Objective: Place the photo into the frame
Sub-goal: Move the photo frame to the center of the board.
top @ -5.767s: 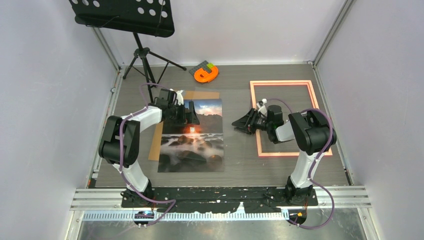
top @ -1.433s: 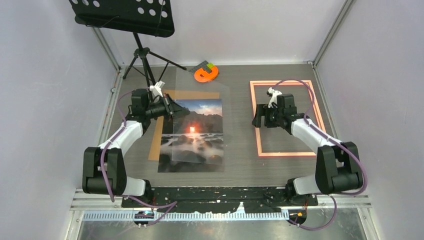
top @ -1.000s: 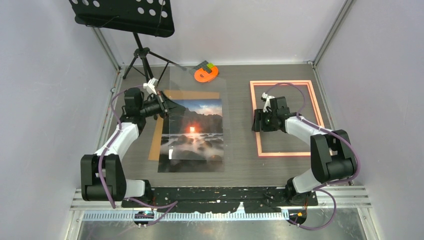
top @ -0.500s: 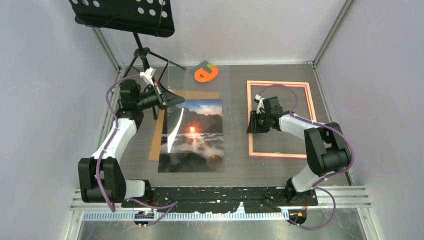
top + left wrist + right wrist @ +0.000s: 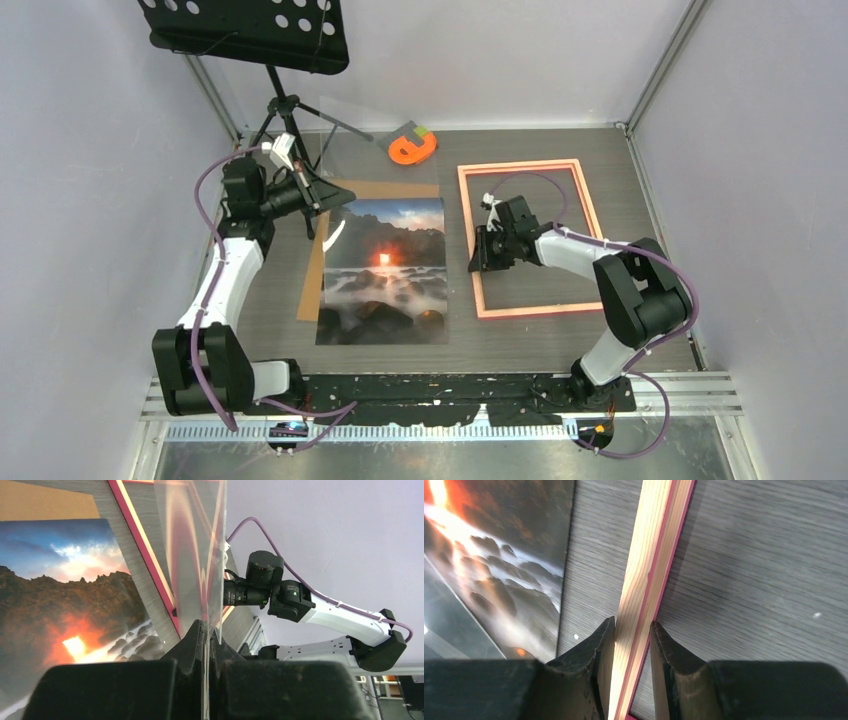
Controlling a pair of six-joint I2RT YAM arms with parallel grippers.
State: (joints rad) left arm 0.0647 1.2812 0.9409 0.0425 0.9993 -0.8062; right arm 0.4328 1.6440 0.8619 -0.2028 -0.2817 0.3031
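The photo [image 5: 383, 270], a sunset seascape, lies flat on a brown backing board [image 5: 316, 270] left of centre. My left gripper [image 5: 322, 192] hangs over its far left corner, shut on the edge of a clear sheet [image 5: 368, 150] that it holds up off the photo. The left wrist view has the clear sheet [image 5: 200, 555] standing upright from the left gripper [image 5: 207, 627], with the photo [image 5: 60, 595] below. The frame [image 5: 520, 166], salmon-pink, lies right of the photo. My right gripper [image 5: 478, 250] is shut on its left bar; in the right wrist view the right gripper [image 5: 633, 630] clamps the frame [image 5: 651, 565] beside the photo [image 5: 499, 545].
An orange tape-like object [image 5: 412, 148] sits at the back behind the photo. A black music stand [image 5: 250, 30] on a tripod stands at the back left corner. Walls close in the table on the left, back and right.
My right gripper has closed on the frame's left bar and dragged the frame leftward, close to the photo. My left gripper has lifted the clear sheet up and back-left, off the photo.
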